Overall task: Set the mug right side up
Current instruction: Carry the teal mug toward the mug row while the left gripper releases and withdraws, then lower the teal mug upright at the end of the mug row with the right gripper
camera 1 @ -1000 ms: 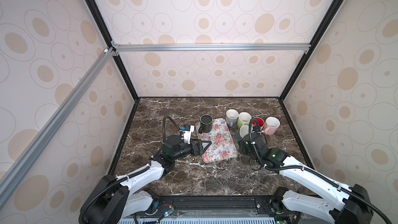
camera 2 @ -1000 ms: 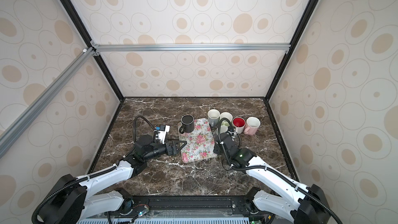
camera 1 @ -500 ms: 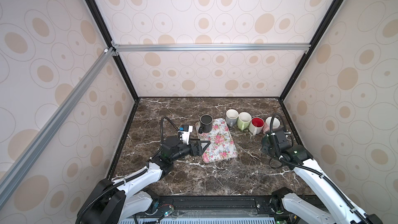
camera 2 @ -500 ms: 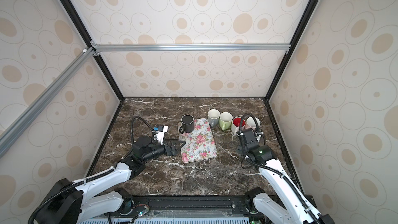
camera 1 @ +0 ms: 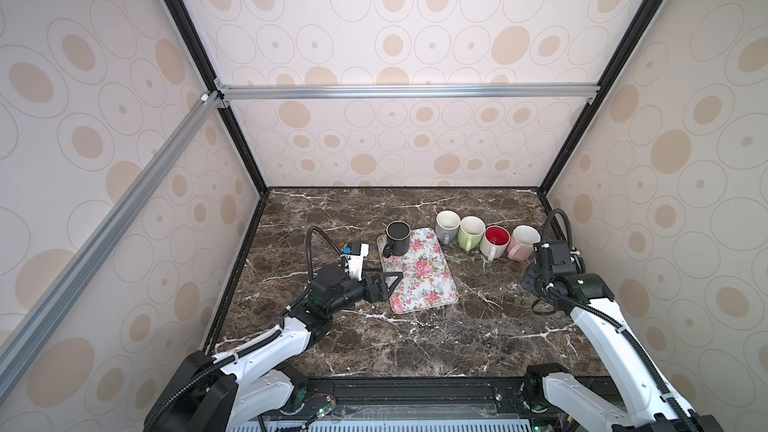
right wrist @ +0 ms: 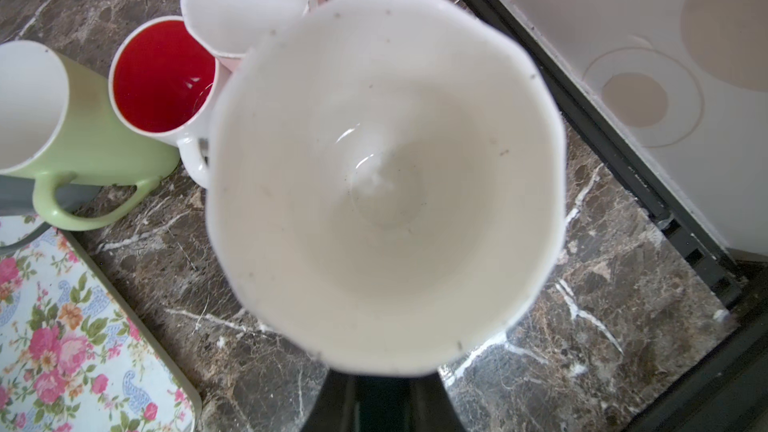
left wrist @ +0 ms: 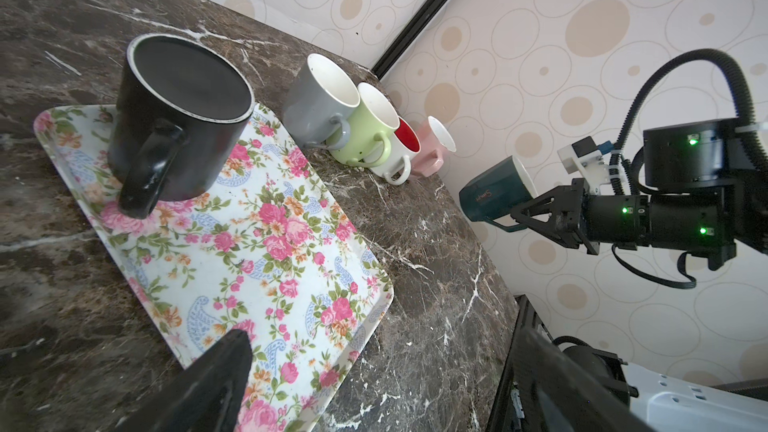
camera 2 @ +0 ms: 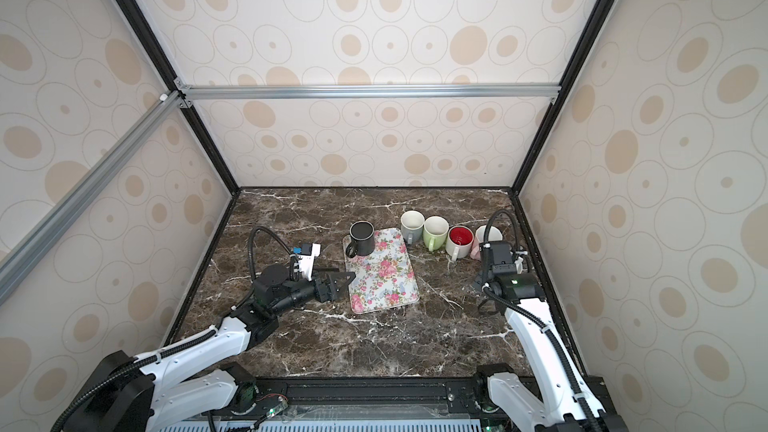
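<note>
A dark teal mug (left wrist: 494, 197) with a white inside (right wrist: 386, 184) hangs above the tabletop near the right wall. My right gripper (left wrist: 519, 218) is shut on it at the handle side. The mug's mouth faces the right wrist camera, with the marble behind it. In both top views the right wrist (camera 1: 555, 259) covers most of this mug. A black mug (camera 1: 397, 238) (left wrist: 178, 139) stands bottom up on the far left corner of the floral tray (camera 1: 428, 284). My left gripper (camera 1: 388, 284) (left wrist: 374, 388) is open and empty at the tray's near left edge.
A row of upright mugs stands right of the tray: grey (camera 1: 447, 224), green (camera 1: 471, 231), white with a red inside (camera 1: 495, 239), pink (camera 1: 524, 241). The held mug hangs just in front of the pink one. The right wall (camera 1: 623, 243) and its black frame rail are close.
My right arm has carried the teal mug from beside the tray's right edge across to the right wall, in front of the pink mug. The left arm has barely moved.
</note>
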You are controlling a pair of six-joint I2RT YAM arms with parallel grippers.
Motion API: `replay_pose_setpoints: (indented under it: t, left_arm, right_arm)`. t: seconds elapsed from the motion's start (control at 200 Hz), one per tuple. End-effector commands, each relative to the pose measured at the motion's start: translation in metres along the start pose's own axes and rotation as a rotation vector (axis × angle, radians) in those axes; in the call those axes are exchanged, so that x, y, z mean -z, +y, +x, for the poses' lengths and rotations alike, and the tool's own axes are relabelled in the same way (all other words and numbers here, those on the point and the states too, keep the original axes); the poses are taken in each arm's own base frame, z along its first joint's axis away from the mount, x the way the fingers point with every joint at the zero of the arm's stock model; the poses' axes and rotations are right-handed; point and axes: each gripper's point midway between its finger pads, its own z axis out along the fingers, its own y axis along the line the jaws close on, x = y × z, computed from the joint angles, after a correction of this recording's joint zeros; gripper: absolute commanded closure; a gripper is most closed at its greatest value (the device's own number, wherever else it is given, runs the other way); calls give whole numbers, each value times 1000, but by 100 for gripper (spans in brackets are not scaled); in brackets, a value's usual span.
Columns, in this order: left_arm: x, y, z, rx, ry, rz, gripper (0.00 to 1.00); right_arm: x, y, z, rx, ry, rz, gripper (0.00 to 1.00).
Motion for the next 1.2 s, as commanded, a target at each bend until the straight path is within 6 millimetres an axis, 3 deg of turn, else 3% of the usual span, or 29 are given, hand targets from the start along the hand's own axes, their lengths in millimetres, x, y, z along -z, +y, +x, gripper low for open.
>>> replay_pose_setpoints:
  t: [0.0, 0.365, 0.54, 0.685, 0.98, 1.19]
  left_arm:
    - [3, -4, -6, -35, -24, 5, 2]
    - [2, -1, -4, -33, -18, -8, 2]
    - [1, 0, -4, -34, -17, -13, 2]
    - [1, 0, -6, -35, -19, -18, 2]
    - [-1, 5, -5, -35, -12, -41, 2]
    - [-1, 6, -4, -35, -10, -47, 2]
  right_arm:
    - [12, 6, -43, -32, -135, -23, 100]
    - [-8, 4, -81, -84, -157, -33, 100]
    - [-31, 3, -93, -109, -145, -42, 100]
    - [-51, 14, -104, -95, -163, -99, 100]
    - [-83, 12, -113, -74, -131, -12, 100]
    - [-95, 12, -116, -59, -127, 15, 100]
